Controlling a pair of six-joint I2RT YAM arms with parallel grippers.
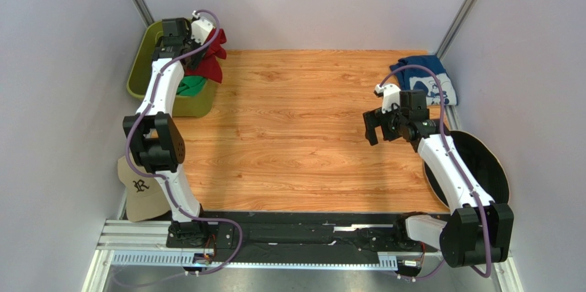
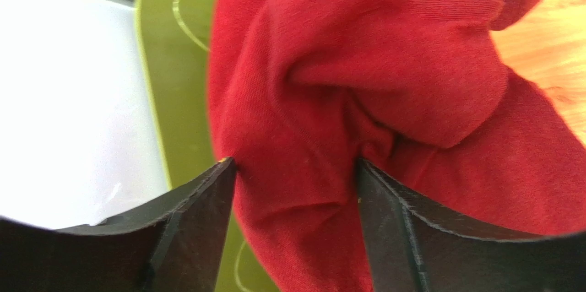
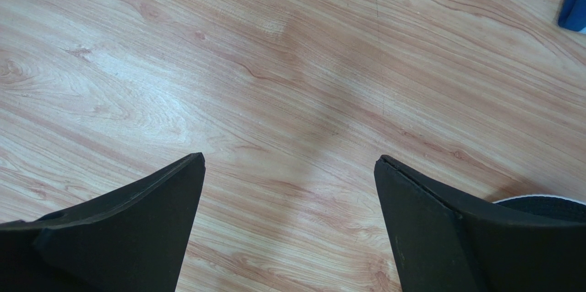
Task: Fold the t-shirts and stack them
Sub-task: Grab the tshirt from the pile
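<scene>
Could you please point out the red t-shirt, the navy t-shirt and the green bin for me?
red t-shirt [image 2: 385,65]: left wrist view, bunched middle.
navy t-shirt [image 1: 437,80]: top external view, printed middle.
green bin [image 1: 139,69]: top external view, left wall.

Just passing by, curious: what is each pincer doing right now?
Left pincer: straddles the dark red t-shirt; gripping or not cannot be told.
Right pincer: open, holding nothing.
</scene>
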